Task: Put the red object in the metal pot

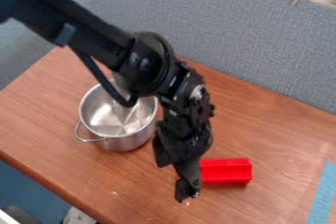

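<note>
The bright red rounded rectangular block [225, 172] lies flat on the brown wooden table [53, 100], just right of the small shiny stainless-steel pot [116, 118] and nearer the front edge. The block's left end is hidden behind the black gripper [186, 181], which points down with its jaws spread apart; contact with the block cannot be determined. The pot stands upright, apart from the block. Bare wood extends left of the pot and behind it toward the grey partition wall [197, 12]. Right of the block, bare wood extends to a strip of blue tape.
</note>
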`<control>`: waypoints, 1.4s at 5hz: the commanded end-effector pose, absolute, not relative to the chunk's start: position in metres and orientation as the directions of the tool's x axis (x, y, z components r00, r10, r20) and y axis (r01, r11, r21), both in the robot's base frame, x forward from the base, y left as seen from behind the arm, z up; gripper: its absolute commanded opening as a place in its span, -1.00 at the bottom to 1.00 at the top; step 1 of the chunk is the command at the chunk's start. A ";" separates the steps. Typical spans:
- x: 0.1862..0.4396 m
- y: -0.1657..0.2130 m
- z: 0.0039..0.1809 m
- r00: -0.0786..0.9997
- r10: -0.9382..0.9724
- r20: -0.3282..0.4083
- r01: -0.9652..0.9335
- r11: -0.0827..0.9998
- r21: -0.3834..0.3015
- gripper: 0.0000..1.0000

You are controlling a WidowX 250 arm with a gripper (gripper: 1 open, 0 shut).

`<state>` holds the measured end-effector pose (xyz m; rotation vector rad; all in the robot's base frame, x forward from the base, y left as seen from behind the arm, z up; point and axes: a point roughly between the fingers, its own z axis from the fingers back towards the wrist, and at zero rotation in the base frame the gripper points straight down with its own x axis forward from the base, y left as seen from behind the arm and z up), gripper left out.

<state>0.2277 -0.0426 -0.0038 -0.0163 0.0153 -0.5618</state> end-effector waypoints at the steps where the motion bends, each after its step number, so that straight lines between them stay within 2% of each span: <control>1: 0.238 -0.043 0.032 0.828 -0.560 0.034 0.560 0.828 0.005 1.00; 2: 0.240 -0.039 0.058 0.818 -0.571 0.066 0.572 0.820 0.013 1.00; 4: 0.273 -0.049 -0.040 0.691 -0.716 0.098 0.719 0.695 0.010 1.00; 5: 0.298 -0.052 -0.048 0.682 -0.723 0.109 0.726 0.688 0.020 -1.00; 7: 0.328 -0.064 -0.053 0.650 -0.751 0.117 0.746 0.660 0.092 -1.00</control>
